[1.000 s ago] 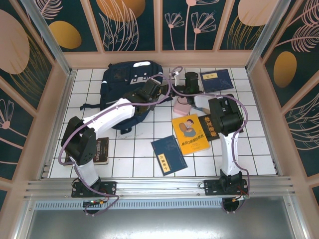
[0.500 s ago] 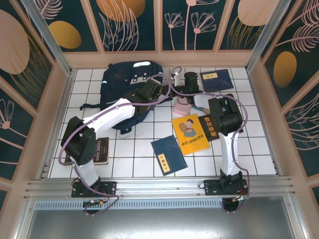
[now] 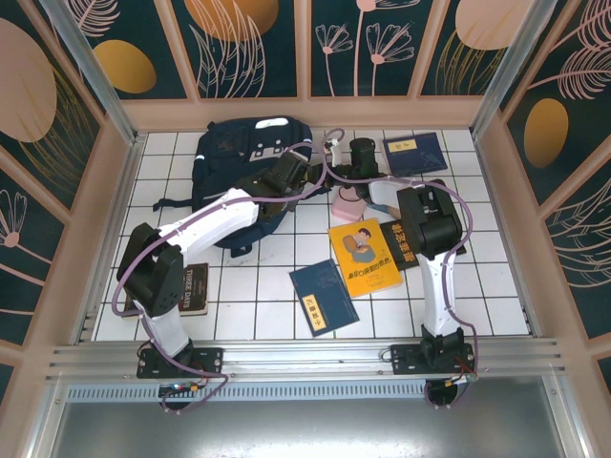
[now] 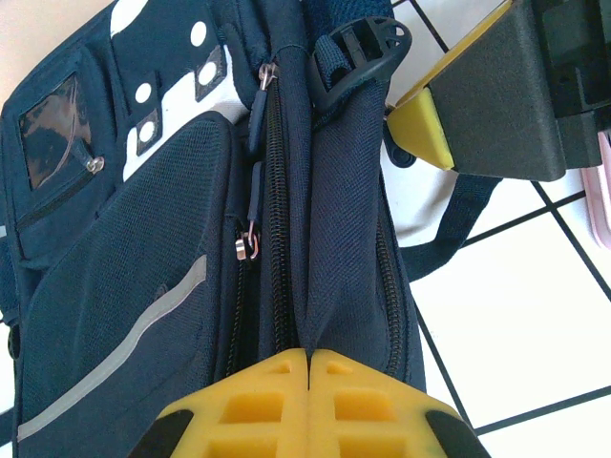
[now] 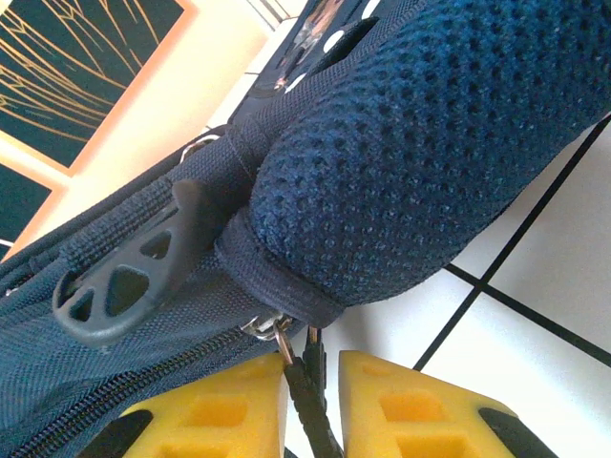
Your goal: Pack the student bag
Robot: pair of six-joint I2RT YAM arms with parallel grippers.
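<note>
While the student bag [image 3: 239, 153] lay flat at the far side of the white tiled table [image 3: 263, 279], both arms reached to its right-hand edge. The left gripper [image 4: 310, 370] sat against the bag's side. Its yellow fingertips were pressed together on a fold of navy cloth that ran up beside a zip track. A silver zip slider [image 4: 243, 246] hung just left of that fold, and a black plastic buckle [image 4: 358, 48] lay at the fold's far end. The right gripper [image 5: 310, 405] met the bag from the opposite side, under the padded mesh shoulder strap [image 5: 430, 143]. A dark pull tab [image 5: 304, 377], hanging from a small metal ring on the bag, stood between its two yellow fingers. They were drawn close on either side of it, but whether they clamped it could not be told. Just right of the bag lay a small pink thing [image 3: 348, 202], with a yellow book [image 3: 363, 258] and a navy book [image 3: 323, 296] nearer the arms' bases. Another navy book [image 3: 415, 153] lay well to the bag's right. A brown book [image 3: 194, 289] lay on the near side of the bag, toward its left.
</note>
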